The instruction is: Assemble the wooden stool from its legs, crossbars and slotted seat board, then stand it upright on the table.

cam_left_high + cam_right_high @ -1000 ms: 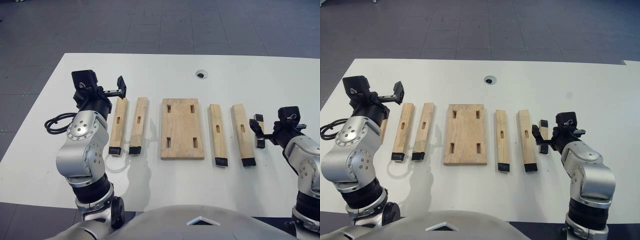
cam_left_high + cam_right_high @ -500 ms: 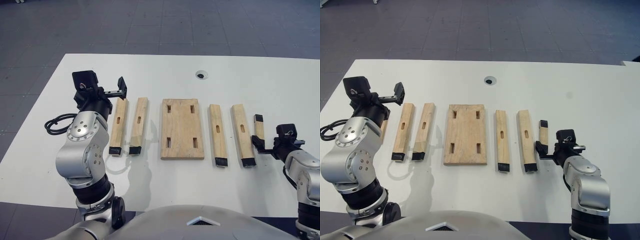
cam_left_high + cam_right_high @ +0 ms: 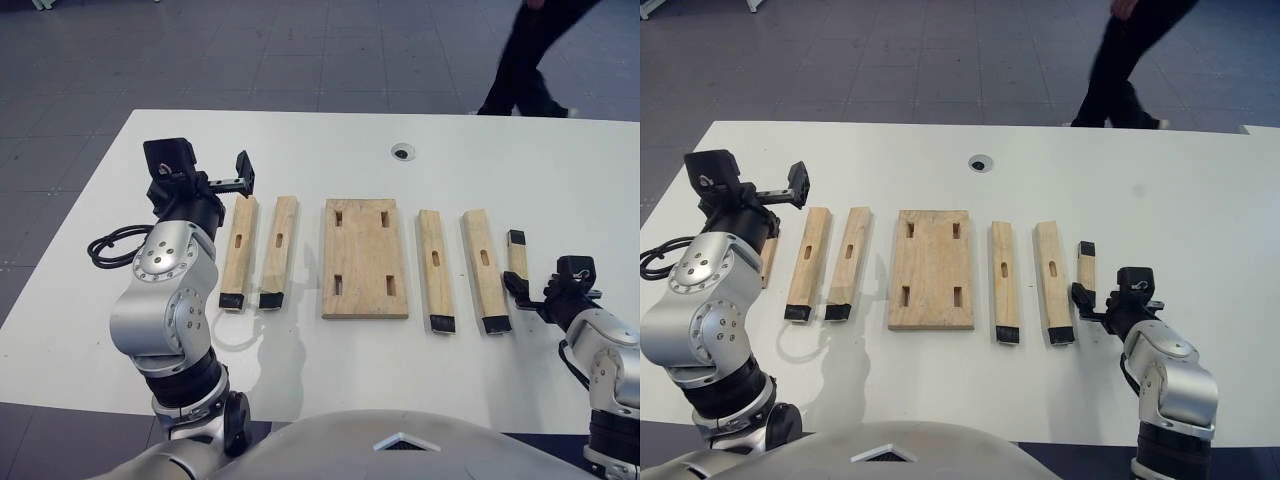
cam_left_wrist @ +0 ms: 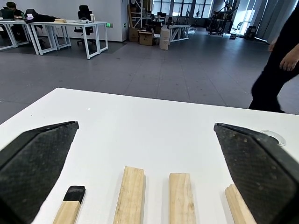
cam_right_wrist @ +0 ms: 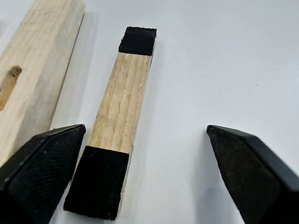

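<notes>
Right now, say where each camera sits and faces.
Left eye view: head, facing forward and down at the table and board; left arm and right arm show.
Right eye view: beside it, same scene and arms.
Left wrist view: left wrist, facing across the table; left gripper open.
Right wrist view: right wrist, facing down at the crossbar the eyes also show; right gripper open.

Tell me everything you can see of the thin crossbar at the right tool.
The crossbar is a slim bar of pale, grained wood with a black cap at each end. It lies flat on the white table, pointing away from the robot, beside the outermost right leg with a narrow gap between them. The right tool is open around its near end; neither finger looks to touch it.
</notes>
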Tool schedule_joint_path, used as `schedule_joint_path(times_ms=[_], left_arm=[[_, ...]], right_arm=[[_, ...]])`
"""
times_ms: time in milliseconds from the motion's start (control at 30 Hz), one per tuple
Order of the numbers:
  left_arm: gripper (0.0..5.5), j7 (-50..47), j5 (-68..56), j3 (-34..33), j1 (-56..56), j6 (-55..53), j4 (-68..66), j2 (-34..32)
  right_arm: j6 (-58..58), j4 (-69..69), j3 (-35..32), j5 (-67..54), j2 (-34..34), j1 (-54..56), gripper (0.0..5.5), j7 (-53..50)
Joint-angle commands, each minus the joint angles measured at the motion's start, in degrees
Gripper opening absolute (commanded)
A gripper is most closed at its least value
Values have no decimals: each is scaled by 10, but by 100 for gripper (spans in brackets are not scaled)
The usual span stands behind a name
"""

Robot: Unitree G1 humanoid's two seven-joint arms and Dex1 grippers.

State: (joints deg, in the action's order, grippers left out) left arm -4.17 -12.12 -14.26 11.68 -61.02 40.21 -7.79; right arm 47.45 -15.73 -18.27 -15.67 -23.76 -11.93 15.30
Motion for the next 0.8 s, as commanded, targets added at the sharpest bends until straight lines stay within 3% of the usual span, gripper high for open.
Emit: schedule_joint_path(times_ms=[33,700,800], left_arm=[[542,-4,5,4,10,-14,3,0],[542,-7,5,1,20,-22,-1,8],[542,-6,4,1,21,-22,-4,9]], right_arm=[[62,69,36,28,11,-77,422,-20],[49,73,35,20,13,-70,129,-22],[30,88,25,21,9,-51,129,-23]])
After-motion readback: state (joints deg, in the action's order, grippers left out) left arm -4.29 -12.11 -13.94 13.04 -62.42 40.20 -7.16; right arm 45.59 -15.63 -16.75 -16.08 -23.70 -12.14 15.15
